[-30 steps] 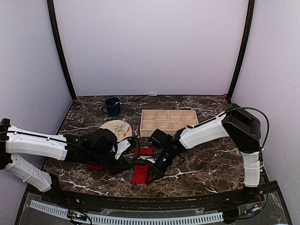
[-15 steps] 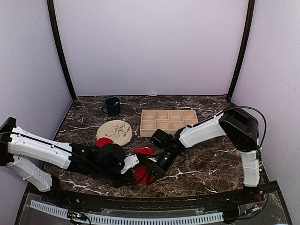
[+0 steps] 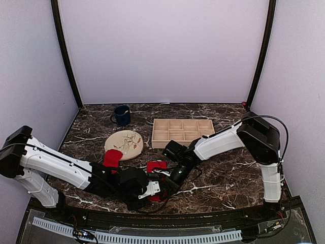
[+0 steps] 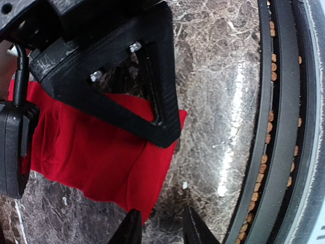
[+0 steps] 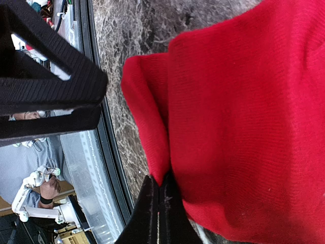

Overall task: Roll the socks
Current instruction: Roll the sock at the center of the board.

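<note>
One red sock (image 3: 156,166) lies bunched near the table's front middle, partly under both grippers. In the right wrist view this sock (image 5: 244,117) fills the right half of the frame, and my right gripper (image 5: 160,201) is shut on a fold at its edge. From above, my right gripper (image 3: 170,184) sits just right of the left gripper (image 3: 155,192). In the left wrist view the left gripper (image 4: 162,231) is open over bare marble, its left fingertip beside the sock's corner (image 4: 96,147). A second red sock (image 3: 112,157) lies by the plate.
A beige patterned plate (image 3: 127,142) sits left of centre, a dark blue mug (image 3: 122,115) behind it, and a wooden compartment tray (image 3: 183,131) at the back middle. The table's black front rail (image 4: 284,127) runs close beside the left gripper.
My left arm has swung forward and right toward the front edge, uncovering the sock by the plate. The sock under the right gripper is about as long as before. The right gripper stays shut.
</note>
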Controlling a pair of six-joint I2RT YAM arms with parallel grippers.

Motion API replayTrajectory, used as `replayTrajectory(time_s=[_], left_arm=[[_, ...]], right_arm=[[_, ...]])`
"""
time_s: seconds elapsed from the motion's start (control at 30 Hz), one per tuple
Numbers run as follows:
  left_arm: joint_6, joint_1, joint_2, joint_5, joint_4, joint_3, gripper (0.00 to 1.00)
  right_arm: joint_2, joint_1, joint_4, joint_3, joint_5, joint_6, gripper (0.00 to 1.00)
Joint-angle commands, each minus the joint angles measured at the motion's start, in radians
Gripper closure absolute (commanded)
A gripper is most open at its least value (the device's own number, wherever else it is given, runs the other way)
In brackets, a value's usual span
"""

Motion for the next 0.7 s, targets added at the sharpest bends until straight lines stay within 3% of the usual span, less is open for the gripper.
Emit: replayTrajectory(time_s=[0.0,0.67], left_arm=[[0.07,-0.004,0.013,-0.037,0.016,0.026,0.7],[0.168,-0.005,0.068,-0.014,0.033,0.048,0.76]], right_arm=[[0.032,-0.008,-0.033,0.001,0.013,0.0,1.0],[0.036,-0.008,-0.04,0.005,-0.011,-0.009,1.0]])
